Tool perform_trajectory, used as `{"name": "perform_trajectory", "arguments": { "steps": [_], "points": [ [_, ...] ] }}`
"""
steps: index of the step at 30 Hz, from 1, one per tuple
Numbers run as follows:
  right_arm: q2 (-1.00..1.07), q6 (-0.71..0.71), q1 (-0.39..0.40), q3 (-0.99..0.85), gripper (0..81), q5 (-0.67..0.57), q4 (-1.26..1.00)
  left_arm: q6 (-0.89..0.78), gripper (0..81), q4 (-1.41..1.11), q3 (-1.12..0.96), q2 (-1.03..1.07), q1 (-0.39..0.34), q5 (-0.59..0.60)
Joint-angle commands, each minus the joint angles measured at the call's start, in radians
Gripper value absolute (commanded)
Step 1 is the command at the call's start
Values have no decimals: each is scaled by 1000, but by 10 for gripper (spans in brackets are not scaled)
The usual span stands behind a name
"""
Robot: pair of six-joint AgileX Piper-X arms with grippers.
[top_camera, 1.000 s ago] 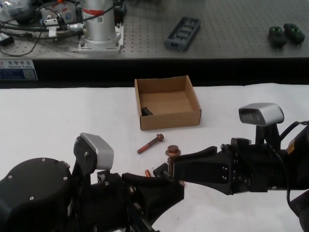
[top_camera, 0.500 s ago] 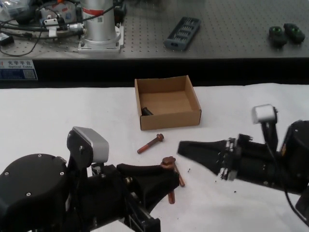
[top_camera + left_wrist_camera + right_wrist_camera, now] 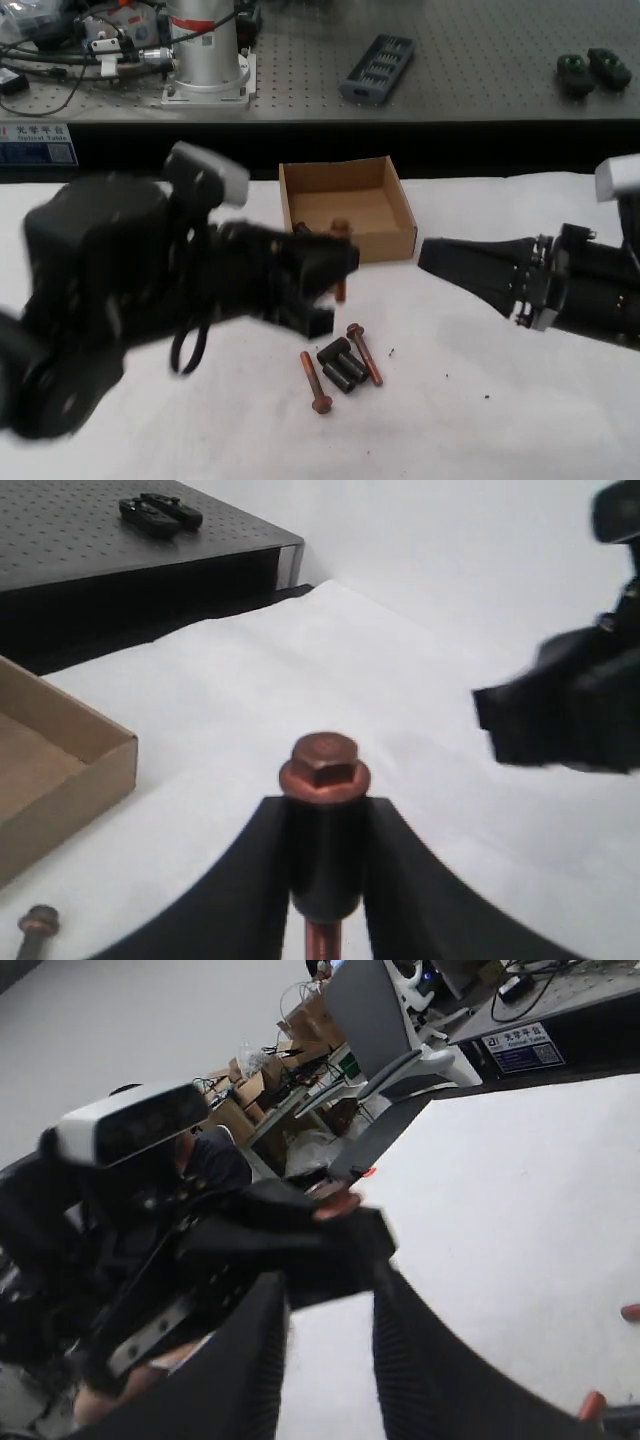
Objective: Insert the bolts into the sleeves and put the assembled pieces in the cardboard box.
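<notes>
Copper-coloured bolt (image 3: 325, 765) sits head-up in a black sleeve (image 3: 325, 868). We see the left gripper (image 3: 327, 810) clamped on that sleeve, one finger on each side, with the bolt's shank showing beneath it. In the high view the left gripper (image 3: 335, 262) holds this assembled piece at the near wall of the cardboard box (image 3: 355, 245); we cannot tell whether it is over the wall or just short of it.

The right gripper (image 3: 432, 258) hangs above the white surface (image 3: 480, 420), off to the side of the box and pointing toward the left gripper. In its own wrist view its fingers (image 3: 262, 1360) stand apart with nothing between them.

On the surface in front of the box lie three black sleeves (image 3: 340, 365) close together, with one loose bolt (image 3: 315, 382) beside them and another bolt (image 3: 364, 354) on their other side.
</notes>
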Motion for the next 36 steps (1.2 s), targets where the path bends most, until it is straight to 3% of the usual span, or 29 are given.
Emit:
{"name": "perform_trajectory", "arguments": {
  "steps": [1, 7, 13, 25, 36],
  "points": [
    [-116, -127, 19, -3, 188, -11, 242, 34, 24, -6, -97, 64, 21, 41],
    [-299, -286, 84, 13, 187, 77, 579, 36, 24, -6, -247, 223, 61, 40],
    [-448, -311, 156, 44, 187, 129, 757, 126, 24, 72, -386, 336, 84, 40],
    [-580, -190, 370, 97, 187, 249, 829, 196, 24, 162, -618, 523, 150, 9],
    [-580, -124, 582, 97, 187, 410, 829, 317, 24, 441, -882, 648, 186, -61]
  ]
}}
